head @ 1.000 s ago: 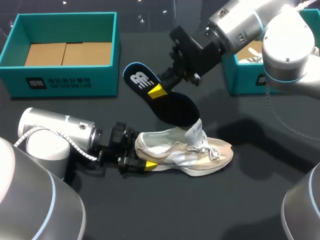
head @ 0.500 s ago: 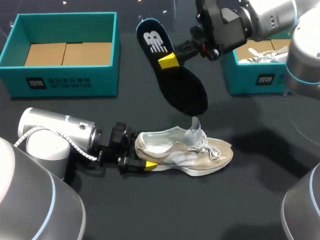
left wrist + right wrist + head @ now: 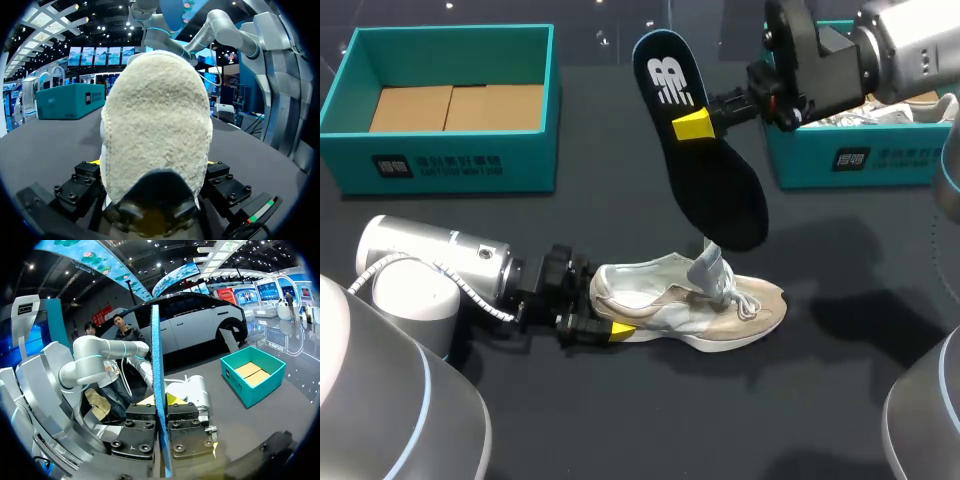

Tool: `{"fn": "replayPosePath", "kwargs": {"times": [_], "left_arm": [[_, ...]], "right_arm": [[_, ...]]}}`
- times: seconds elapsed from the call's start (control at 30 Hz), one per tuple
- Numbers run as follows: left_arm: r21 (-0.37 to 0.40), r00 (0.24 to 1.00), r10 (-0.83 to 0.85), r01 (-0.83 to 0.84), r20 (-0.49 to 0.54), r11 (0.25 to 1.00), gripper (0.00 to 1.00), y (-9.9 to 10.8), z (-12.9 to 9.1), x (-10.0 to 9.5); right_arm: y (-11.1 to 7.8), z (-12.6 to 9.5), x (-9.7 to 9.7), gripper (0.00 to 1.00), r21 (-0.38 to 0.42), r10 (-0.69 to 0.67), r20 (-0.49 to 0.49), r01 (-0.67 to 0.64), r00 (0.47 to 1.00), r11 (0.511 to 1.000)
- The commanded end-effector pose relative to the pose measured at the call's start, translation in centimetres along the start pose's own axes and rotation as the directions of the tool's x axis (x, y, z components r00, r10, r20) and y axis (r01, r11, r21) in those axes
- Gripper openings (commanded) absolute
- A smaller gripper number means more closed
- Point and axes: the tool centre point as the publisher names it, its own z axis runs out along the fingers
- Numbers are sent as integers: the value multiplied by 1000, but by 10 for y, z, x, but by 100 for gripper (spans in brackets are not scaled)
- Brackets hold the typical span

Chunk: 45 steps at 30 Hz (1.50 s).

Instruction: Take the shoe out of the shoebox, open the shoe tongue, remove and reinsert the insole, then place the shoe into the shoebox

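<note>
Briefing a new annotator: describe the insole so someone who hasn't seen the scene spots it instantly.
Find the beige shoe lying in the middle of the black table. Just above it, the insole hangs in the air, pinched by the right gripper. It is the only flat black foot-shaped piece, with a white logo.

Shoe [image 3: 690,305] lies lower centre on the table [image 3: 620,420], heel at the left gripper [image 3: 608,315]. Insole [image 3: 705,170] hangs above it, upper centre (gripped by the right gripper [image 3: 692,123]). Shoebox [image 3: 450,165] upper left, second shoebox [image 3: 880,160] upper right.
</note>
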Motion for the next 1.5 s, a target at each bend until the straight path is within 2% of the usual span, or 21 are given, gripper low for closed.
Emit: {"fn": "replayPosePath", "kwargs": {"times": [0.03, 0.1, 0.2, 0.23, 0.57, 0.83, 1.5], "left_arm": [[-1, 1000, 0, 0, 0, 1000, 0, 2, 2, -1], [-1, 1000, 0, 0, 0, 1000, 0, 2, 2, -1], [-1, 1000, 0, 0, 0, 1000, 0, 2, 2, -1], [-1, 1000, 0, 0, 0, 1000, 0, 2, 2, -1], [-1, 1000, 0, 0, 0, 1000, 0, 2, 2, -1], [-1, 1000, 0, 0, 0, 1000, 0, 2, 2, -1], [-1, 1000, 0, 0, 0, 1000, 0, 2, 2, -1]], "right_arm": [[-17, -14, 17, 0, -69, 81, 72, -76, 994, 995], [-18, -20, 25, 0, -106, 109, 107, -97, 988, 990], [-24, -32, 34, 0, -143, 136, 103, -121, 985, 982], [-28, -39, 39, 0, -166, 117, 149, -92, 982, 982], [-28, -39, 39, 0, -166, 117, 149, -92, 982, 982], [-51, -49, 48, 0, -290, 180, 135, -135, 974, 948], [-55, -55, 55, 0, -271, 198, 110, -163, 974, 949]]}}
